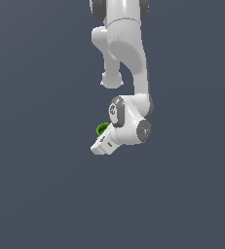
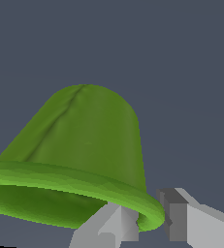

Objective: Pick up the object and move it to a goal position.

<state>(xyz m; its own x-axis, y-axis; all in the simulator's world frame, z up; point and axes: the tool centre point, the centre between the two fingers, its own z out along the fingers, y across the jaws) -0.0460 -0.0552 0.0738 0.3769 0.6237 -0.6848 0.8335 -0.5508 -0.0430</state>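
Pincer pinching green cup's rim

The cup-like cylinder is sitting against the gripper, just above the gripper's tip and toward the exterior view's left of the arm's wrist. In the wrist view the cylinder is lying beyond the two fingers, its flared rim passing between them.

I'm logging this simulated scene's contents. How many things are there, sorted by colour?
Green: 1, the cup-like object
White: 1, the robot arm with its pincer
Total: 2
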